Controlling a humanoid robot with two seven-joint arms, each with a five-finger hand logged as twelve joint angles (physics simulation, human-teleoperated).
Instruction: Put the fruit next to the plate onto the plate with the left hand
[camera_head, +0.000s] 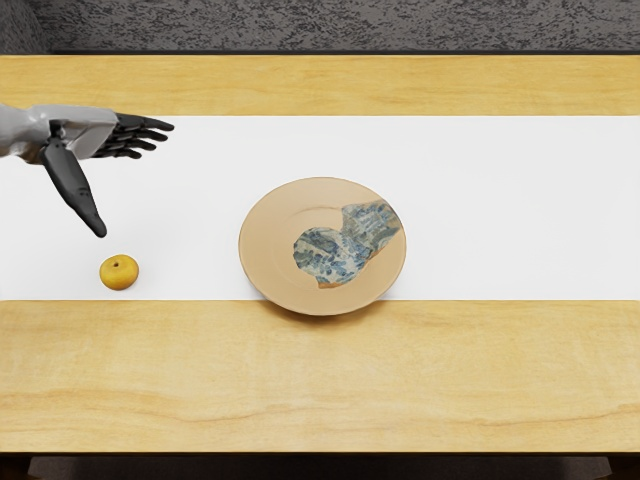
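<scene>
While the grey-black left hand (96, 138) hovers, fingers released and empty: small round orange fruit (119, 271), below the thumb tip; round tan blue-patterned plate (268, 240), well right of the fingertips.

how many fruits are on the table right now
1. The fruit lies left of the plate, apart from it, with the left hand open above it in the picture. Nothing looks hidden.

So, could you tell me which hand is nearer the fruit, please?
Left. The left hand hangs up-left of the fruit, apart from it; the right hand is out of view.
</scene>
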